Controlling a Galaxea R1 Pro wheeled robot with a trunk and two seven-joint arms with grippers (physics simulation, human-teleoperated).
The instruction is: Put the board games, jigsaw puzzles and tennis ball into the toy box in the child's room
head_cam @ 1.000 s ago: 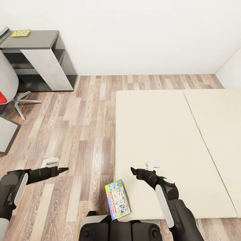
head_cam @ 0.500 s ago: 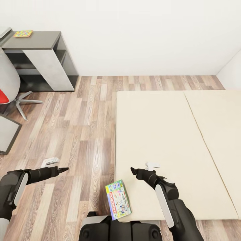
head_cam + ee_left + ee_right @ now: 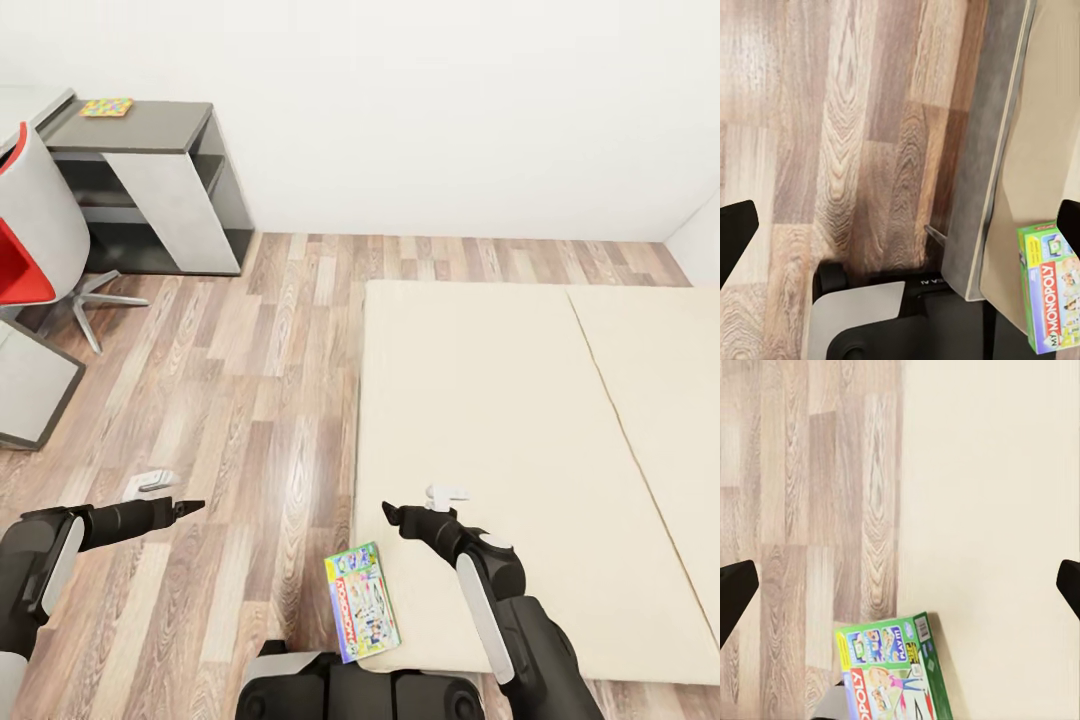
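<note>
A red-and-grey swivel chair (image 3: 35, 250) stands on the wood-plank floor (image 3: 240, 400).

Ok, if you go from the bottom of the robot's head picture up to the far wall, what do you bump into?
Monopoly board game on the bed's near corner → right gripper → bed → wood floor → dark-grey desk section → jigsaw puzzle on top → white wall.
</note>
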